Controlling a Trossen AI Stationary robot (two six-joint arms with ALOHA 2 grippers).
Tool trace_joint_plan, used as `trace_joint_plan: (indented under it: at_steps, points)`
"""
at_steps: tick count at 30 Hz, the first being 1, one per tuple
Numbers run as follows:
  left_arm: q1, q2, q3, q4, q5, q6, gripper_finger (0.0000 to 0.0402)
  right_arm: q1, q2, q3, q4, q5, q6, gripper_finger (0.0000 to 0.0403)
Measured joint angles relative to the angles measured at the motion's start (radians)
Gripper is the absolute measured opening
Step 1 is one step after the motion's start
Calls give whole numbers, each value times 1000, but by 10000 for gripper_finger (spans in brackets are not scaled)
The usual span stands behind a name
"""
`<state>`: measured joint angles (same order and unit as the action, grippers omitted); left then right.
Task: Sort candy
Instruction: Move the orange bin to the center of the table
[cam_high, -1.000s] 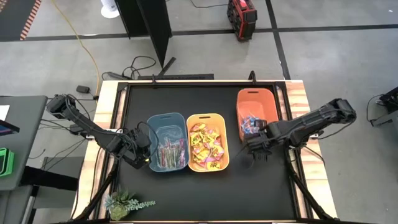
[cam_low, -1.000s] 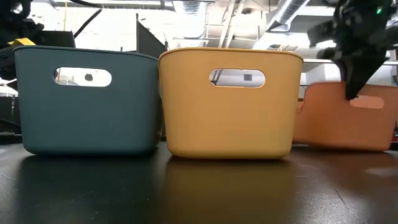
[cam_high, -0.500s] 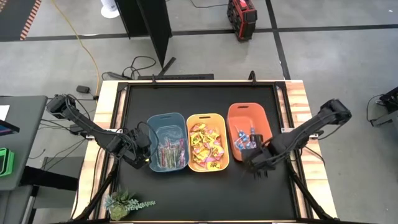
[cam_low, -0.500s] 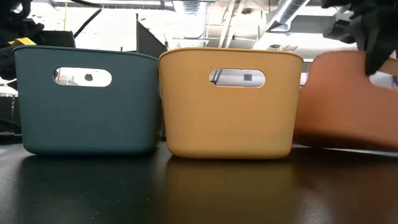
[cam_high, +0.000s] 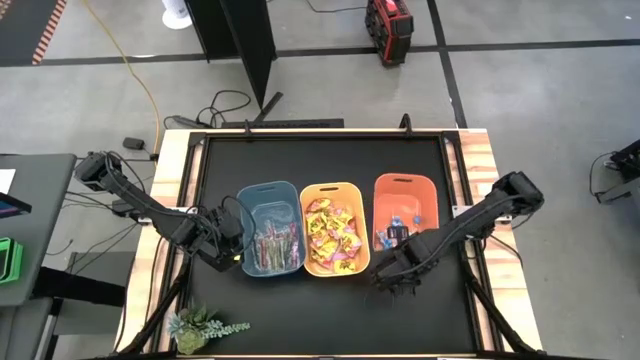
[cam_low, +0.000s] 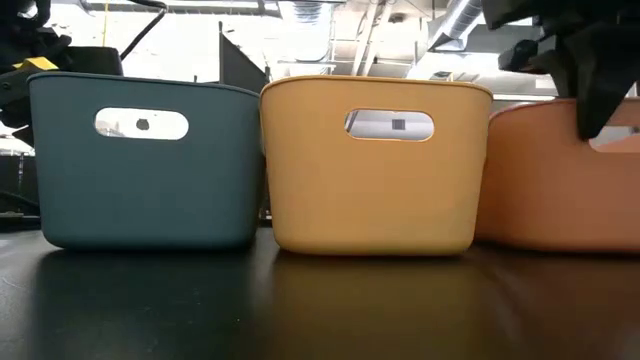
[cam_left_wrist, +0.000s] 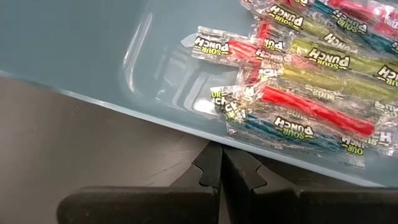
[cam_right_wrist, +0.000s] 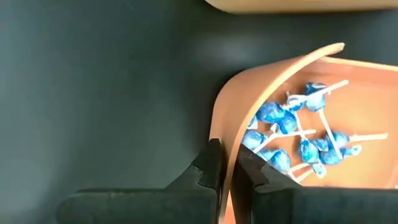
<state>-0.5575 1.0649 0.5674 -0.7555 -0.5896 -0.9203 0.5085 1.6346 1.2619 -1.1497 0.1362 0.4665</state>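
Three bins stand in a row on the black table. The blue-grey bin (cam_high: 269, 228) holds slim clear-wrapped candy sticks (cam_left_wrist: 311, 106). The yellow bin (cam_high: 333, 228) holds yellow packets (cam_high: 335, 235). The orange bin (cam_high: 405, 205) holds blue-wrapped lollipops (cam_right_wrist: 292, 124). My right gripper (cam_right_wrist: 227, 168) points down at the orange bin's near left corner, shut on its wall. My left gripper (cam_left_wrist: 221, 168) is shut just outside the blue-grey bin's near left corner (cam_high: 240, 262). I cannot tell whether it touches the bin. My right gripper pinches the orange bin's wall (cam_right_wrist: 225, 146) beside its near left corner. One finger is inside the bin and one outside. The fingers come from above, pointing down. The bin stands on its base on the table (cam_low: 560, 180).
A small artificial plant (cam_high: 200, 325) lies at the table's near left corner. Bare black tabletop (cam_high: 320, 160) stretches behind the bins, with more in front of them (cam_high: 330, 310). Wooden rails (cam_high: 480, 200) run along the table's sides.
My right gripper has gone toward the table's near edge and a little to the left, drawing the orange bin with it. The bin slid nearer and closer to the yellow bin; it skewed midway and now stands square in the row.
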Motion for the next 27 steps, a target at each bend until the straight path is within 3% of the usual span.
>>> trace_joint_plan:
  at_steps: [10,21,27]
  points:
    - [0,0,0,-1,8,0,0,4,17,58,-9,-3,-29,75]
    - [0,0,0,-2,8,0,0,56,17,59,-22,3,-13,169]
    - [0,0,0,-2,8,0,0,84,17,104,-96,122,12,208]
